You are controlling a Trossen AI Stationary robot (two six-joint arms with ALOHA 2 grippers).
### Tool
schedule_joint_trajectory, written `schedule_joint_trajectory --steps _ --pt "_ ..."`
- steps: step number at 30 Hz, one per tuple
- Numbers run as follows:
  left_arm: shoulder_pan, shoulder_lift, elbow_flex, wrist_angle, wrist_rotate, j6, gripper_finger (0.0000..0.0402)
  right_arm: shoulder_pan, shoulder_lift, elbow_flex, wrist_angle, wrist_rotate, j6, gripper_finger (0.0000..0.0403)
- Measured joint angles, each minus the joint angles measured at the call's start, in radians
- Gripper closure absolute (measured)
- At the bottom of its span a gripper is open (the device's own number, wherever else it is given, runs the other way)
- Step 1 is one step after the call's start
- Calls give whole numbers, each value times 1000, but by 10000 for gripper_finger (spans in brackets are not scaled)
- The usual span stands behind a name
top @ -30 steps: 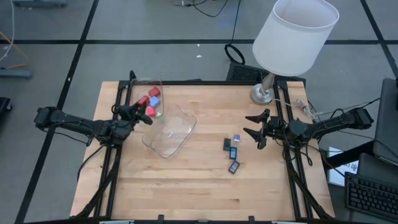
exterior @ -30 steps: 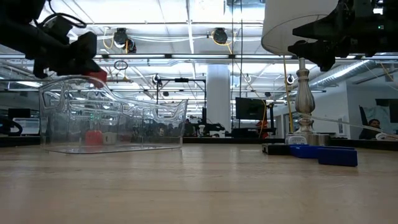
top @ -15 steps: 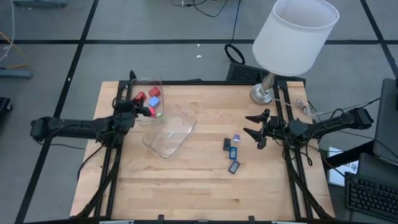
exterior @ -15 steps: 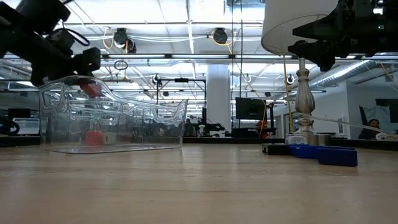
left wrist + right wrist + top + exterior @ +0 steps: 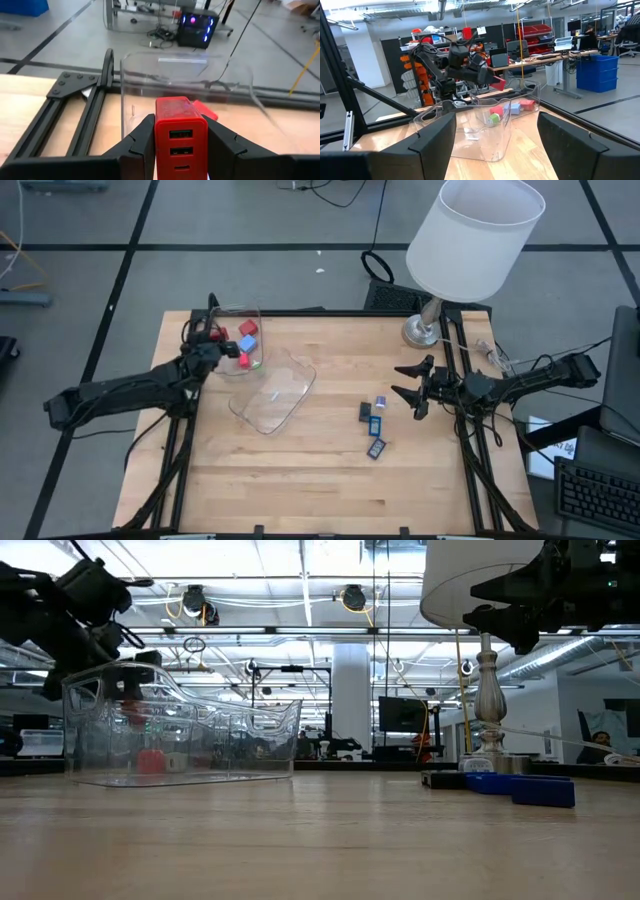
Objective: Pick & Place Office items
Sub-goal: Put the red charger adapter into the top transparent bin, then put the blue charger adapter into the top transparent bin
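Note:
A red cube with ports on one face (image 5: 179, 131) sits between the fingers of my left gripper (image 5: 217, 338), which is shut on it at the left end of the clear container (image 5: 272, 395). In the low view the held cube (image 5: 130, 692) shows through the container's wall, below the rim. Two more red cubes (image 5: 248, 328), a blue cube (image 5: 248, 344) and a green bit (image 5: 255, 365) lie inside on the container's floor. A dark rectangle (image 5: 366, 412) and two blue pieces (image 5: 376, 448) lie flat on the table. My right gripper (image 5: 408, 381) hangs open above the table's right side. My left gripper pinches the red cube by two opposite sides (image 5: 159, 137) between its two fingers (image 5: 140, 142). The fingers come from the table's near left, slanting a little downward. The cube's port face looks back at the wrist camera. It hangs clear of the container's floor.
A white-shaded lamp (image 5: 475, 235) stands on its base (image 5: 424, 331) at the far right corner. Black rails (image 5: 180, 450) run along both side edges. Bare wood lies across the near half of the table (image 5: 300, 490). A keyboard (image 5: 598, 492) sits off the table's right.
My left gripper has swung with the red cube toward the table's far edge and a little left. It has sunk from above the container's rim to below it. The cube stays pinched. My right arm has kept still.

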Motion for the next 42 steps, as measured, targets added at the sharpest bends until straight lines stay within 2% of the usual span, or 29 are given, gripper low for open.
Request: schedule_joint_trajectory --steps 10,20,29,36,42 --pt "50 178 0 80 33 -8 276 -11 0 0 0 0 2 133" --pt "72 289 3 116 21 -65 227 -11 0 0 -9 0 2 133" --pt "72 293 0 184 41 -22 216 -11 1 0 -8 0 3 133" --pt "72 289 0 221 140 94 220 -11 1 0 -18 0 16 133" --pt "68 211 0 245 217 103 220 -11 1 0 -47 0 33 133"
